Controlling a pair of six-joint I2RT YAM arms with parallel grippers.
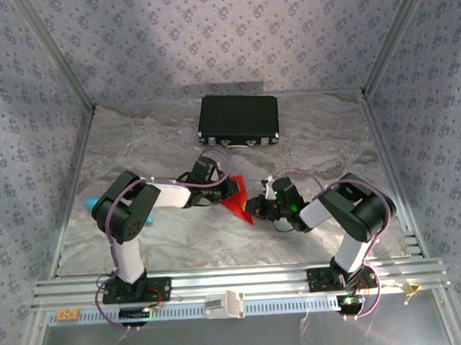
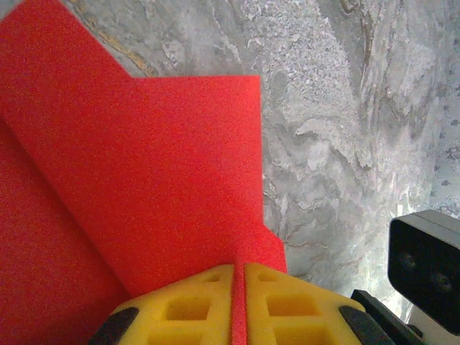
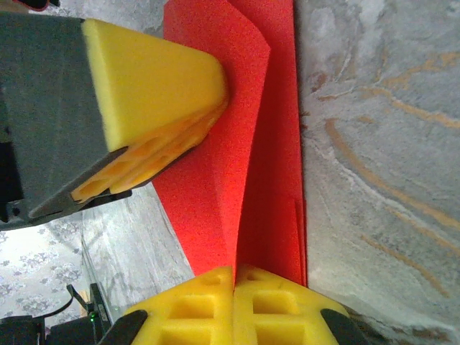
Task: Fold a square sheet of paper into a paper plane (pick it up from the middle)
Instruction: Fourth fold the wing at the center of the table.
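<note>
Red, thin square sheet of paper (image 1: 236, 200), mid-fold, is pinched by the right gripper (image 3: 233, 298), closed tight on it, while the left gripper is part open; next, probably, pressing the crease flat.

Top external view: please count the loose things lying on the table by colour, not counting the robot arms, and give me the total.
Red: 1, the folded paper
Black: 1, the rectangular case
Turquoise: 1, a small object, partly hidden
Total: 3
</note>
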